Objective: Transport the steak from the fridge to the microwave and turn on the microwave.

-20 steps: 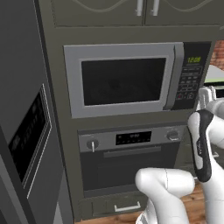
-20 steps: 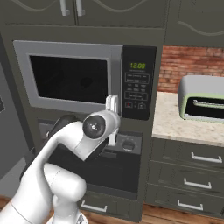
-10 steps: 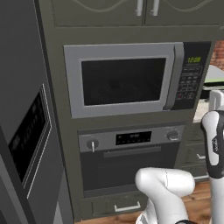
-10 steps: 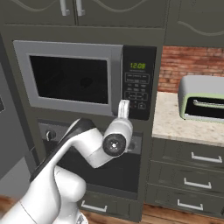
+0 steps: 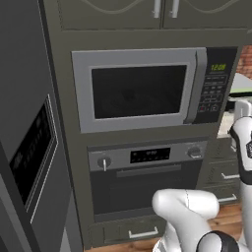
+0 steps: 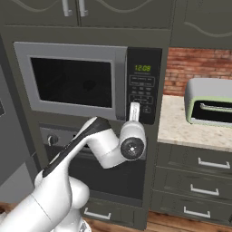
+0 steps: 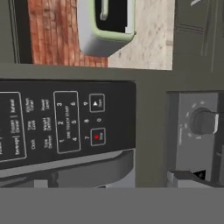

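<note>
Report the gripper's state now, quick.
Gripper: at the microwave keypad; whether its jaws are open or closed cannot be told.

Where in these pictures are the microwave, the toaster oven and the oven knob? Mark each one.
microwave (image 5: 140,91): left base view, on the dark door window.
toaster oven (image 6: 209,104): right base view, on its front face.
oven knob (image 7: 204,121): hand view, on the knob's dark body.

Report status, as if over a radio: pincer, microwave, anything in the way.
Pincer raised at the keypad, jaw state unclear. Microwave door shut, clock lit. Nothing between pincer and keypad.
</note>
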